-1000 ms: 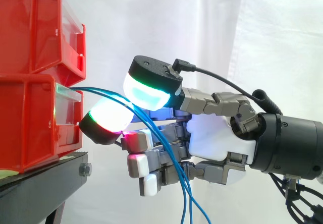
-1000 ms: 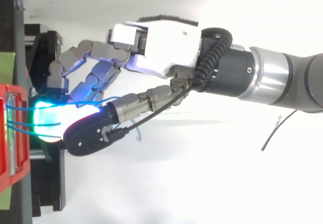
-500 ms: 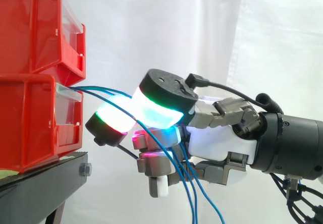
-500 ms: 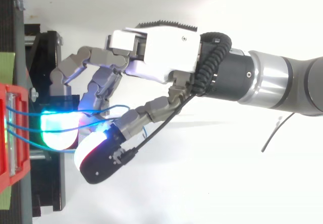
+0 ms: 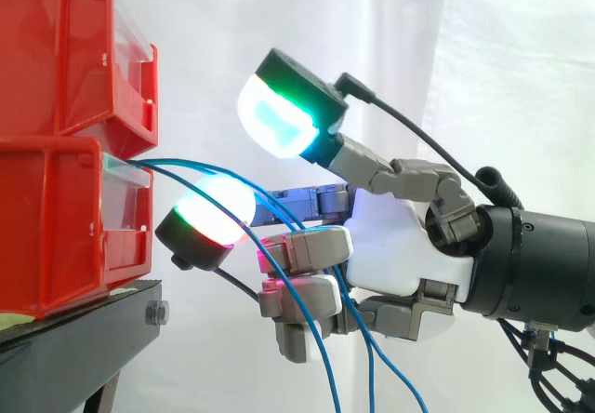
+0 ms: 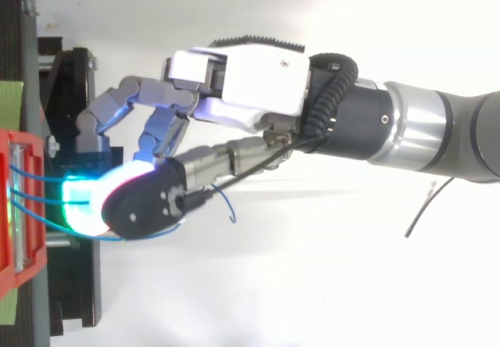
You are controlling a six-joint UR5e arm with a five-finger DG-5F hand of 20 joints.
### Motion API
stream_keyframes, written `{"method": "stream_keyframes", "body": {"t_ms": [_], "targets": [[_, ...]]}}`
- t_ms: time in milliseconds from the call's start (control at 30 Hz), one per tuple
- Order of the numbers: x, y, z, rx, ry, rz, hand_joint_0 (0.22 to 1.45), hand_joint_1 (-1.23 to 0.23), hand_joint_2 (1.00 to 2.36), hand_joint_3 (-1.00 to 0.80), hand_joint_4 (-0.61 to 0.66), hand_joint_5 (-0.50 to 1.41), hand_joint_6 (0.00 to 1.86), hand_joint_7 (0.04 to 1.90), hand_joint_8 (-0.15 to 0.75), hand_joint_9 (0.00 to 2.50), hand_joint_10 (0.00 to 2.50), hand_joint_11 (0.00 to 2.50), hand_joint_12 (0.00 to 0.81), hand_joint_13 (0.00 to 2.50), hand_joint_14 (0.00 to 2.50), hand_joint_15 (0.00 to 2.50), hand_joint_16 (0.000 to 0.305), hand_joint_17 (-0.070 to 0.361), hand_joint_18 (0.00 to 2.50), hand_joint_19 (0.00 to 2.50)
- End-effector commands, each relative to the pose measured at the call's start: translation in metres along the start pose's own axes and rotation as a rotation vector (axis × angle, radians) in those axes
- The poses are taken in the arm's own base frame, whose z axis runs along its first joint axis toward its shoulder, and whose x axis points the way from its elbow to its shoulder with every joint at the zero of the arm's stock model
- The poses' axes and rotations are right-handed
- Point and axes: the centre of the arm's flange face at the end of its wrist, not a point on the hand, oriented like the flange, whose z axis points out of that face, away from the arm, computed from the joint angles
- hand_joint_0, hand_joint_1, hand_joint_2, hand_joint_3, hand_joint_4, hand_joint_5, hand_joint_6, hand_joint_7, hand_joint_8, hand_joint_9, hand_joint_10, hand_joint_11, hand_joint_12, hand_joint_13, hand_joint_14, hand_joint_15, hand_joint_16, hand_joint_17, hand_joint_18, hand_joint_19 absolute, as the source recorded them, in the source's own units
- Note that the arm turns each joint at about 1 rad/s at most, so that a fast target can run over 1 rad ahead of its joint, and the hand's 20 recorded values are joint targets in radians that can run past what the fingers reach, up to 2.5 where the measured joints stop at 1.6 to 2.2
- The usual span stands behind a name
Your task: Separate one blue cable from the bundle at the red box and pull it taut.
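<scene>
Several thin blue cables [image 5: 186, 165] leave the front of the lower red bin [image 5: 56, 227] and sag down to the right, past my hand [image 5: 400, 255]. One bent finger's glowing pad [image 5: 212, 213] lies just under the cables near the bin. The thumb's white and green pad [image 5: 279, 115] is raised well above them, with a clear gap. The other fingers [image 5: 302, 246] curl lower down, and the cables run in front of them. From above, the cables [image 6: 27, 198] stretch from the bin's [image 6: 8, 230] front towards my hand [image 6: 250, 81], and a loose blue end [image 6: 226, 206] curls beside the thumb.
A second red bin [image 5: 65, 50] is stacked on the lower one. Both stand on a black stand [image 5: 74, 339] whose frame [image 6: 74, 284] lies below the fingertips. A white curtain hangs behind.
The thumb, pressed down on the cables against the finger pad half a second ago, has swung up and away from them. The palm has barely moved.
</scene>
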Motion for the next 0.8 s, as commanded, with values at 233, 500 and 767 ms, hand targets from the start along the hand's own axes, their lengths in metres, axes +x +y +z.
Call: {"method": "stream_keyframes", "body": {"t_ms": [233,500,767], "targets": [[0.0010,0.0035,0.0029,0.000,0.003,-0.006,0.61,-0.64,1.02,-0.20,0.18,-0.17,0.86,0.99,0.356,1.20,0.48,1.57,0.429,1.37,0.02,1.29,0.058,0.130,1.21,0.86],[0.0008,0.0041,0.0034,-0.001,0.000,-0.010,0.68,-0.83,1.02,-0.22,0.13,-0.21,0.92,0.96,0.337,1.07,0.67,1.56,0.421,1.29,0.02,1.27,0.054,0.122,1.15,0.83],[0.0012,0.0035,0.0029,0.000,0.005,-0.029,0.81,-0.92,1.00,-0.50,0.15,-0.20,0.93,0.95,0.345,1.07,0.67,1.55,0.424,1.26,0.02,1.23,0.053,0.120,1.12,0.77]]}}
